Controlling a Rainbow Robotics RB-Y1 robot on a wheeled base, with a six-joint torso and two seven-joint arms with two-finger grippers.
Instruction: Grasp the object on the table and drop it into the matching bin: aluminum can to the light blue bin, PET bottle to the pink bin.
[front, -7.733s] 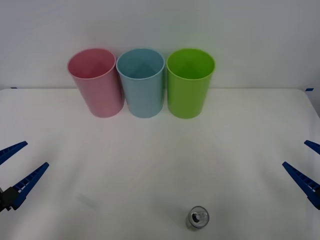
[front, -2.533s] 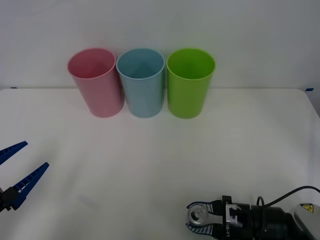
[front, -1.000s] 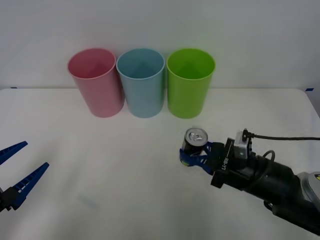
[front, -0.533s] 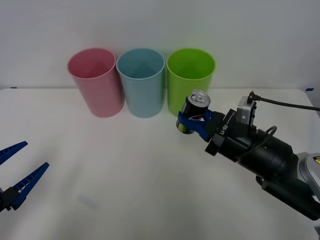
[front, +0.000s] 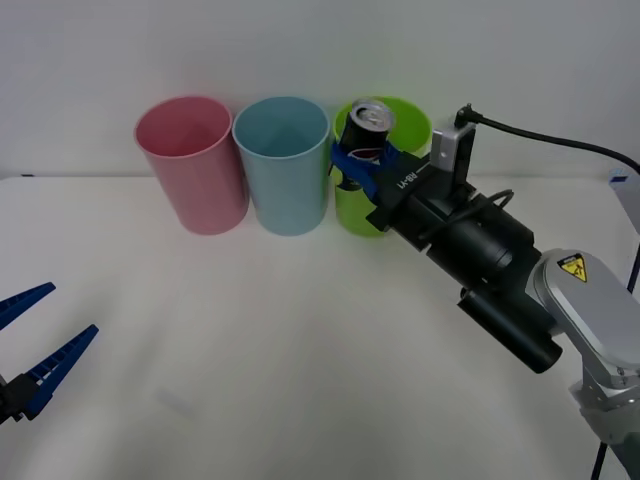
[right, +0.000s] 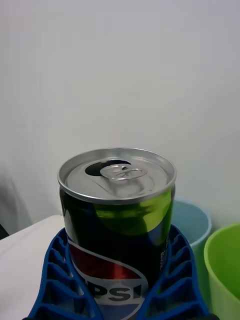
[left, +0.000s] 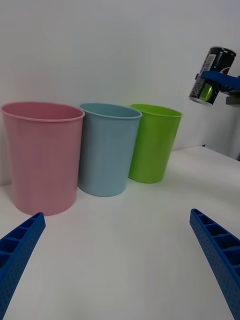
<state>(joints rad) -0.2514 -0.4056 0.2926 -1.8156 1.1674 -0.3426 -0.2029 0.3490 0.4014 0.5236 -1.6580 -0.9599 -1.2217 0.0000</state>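
Three bins stand in a row at the back of the white bench (front: 300, 330): the pink bin (front: 192, 165), the light blue bin (front: 283, 165) and a lime green bin (front: 385, 215). The transport step is judged to be in hand. The aluminum can (front: 365, 135) is held well above the bench, clamped by the right gripper (front: 358, 165), whose blue ribbed fingers (right: 175, 270) are pressed against both sides of its lower body. In the front view the can is seen in front of the green bin's rim, just beside the light blue bin; in the left wrist view it hangs higher than all three rims, past the green bin.

The next move is judged to call for a carry toward the robot's left until the can is centred above the light blue bin's mouth, and only then a release. A release here would risk the green bin.

The can is small and dark, tilted slightly, with a shiny silver lid, a pull tab and an opened mouth. A red, white and blue logo is seen on its side, and green is reflected in its upper wall.

The left gripper (front: 30, 345) is parked well above the bench's near left edge, its fingers spread apart and nothing between them.
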